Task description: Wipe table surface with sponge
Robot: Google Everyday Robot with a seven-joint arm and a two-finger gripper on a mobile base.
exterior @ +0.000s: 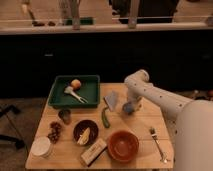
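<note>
The table surface (142,125) is a light tan plank top. The sponge (128,108), a small blue-grey block, rests on it right of centre. My gripper (131,104) comes down from the white arm (150,90) at the right. It is shut on the sponge and holds it against the wood. The arm's elbow stands above the table's far edge.
A grey wedge piece (111,99) lies just left of the sponge, with a green vegetable (105,118) below it. A green tray (87,95) sits at the back left. An orange bowl (123,145), dark bowl (85,131), tan block (93,151), white cup (41,146) and fork (157,142) line the front.
</note>
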